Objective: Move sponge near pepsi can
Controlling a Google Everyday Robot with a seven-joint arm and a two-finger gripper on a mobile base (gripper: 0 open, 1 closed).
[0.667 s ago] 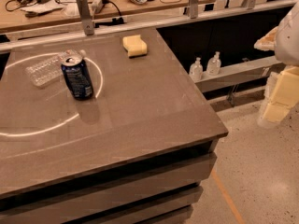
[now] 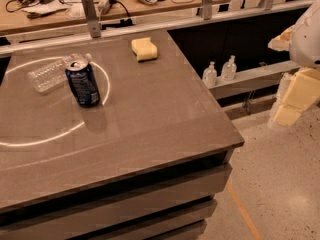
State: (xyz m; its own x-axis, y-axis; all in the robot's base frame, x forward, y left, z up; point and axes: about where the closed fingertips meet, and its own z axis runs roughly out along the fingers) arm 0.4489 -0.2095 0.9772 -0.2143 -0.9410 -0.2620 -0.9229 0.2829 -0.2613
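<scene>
One claw (image 2: pixel 292 103), pale yellow, hangs at the far right of the view, out over the floor and clear of the right edge of the tabletop (image 2: pixel 165 119), below the white arm housing (image 2: pixel 307 34). Open or shut: open. It has hold of neither task thing, since both sit on the tabletop untouched. Judged: the arm is off to the side and the reach has just begun. The task thing nearest the claw is the sponge (image 2: pixel 144 49), lying flat near the back edge of the tabletop, right of centre, with bare surface all round it, likely an easy approach from above. The can (image 2: pixel 83 83) stands upright further left, well apart from the sponge, inside a pale ring (image 2: pixel 107 86) marked on the surface. A clear plastic bottle (image 2: pixel 47 75) lies on its side just behind and left of the can, seemingly touching it, so the free ground for setting the sponge down is on the can's right and front. Soft foam should give under a squeeze. A shove into the can could tip it. Off the tabletop: two small pump bottles (image 2: pixel 210 75) on a low shelf to the right, and a cluttered workbench (image 2: pixel 125 4) behind.
</scene>
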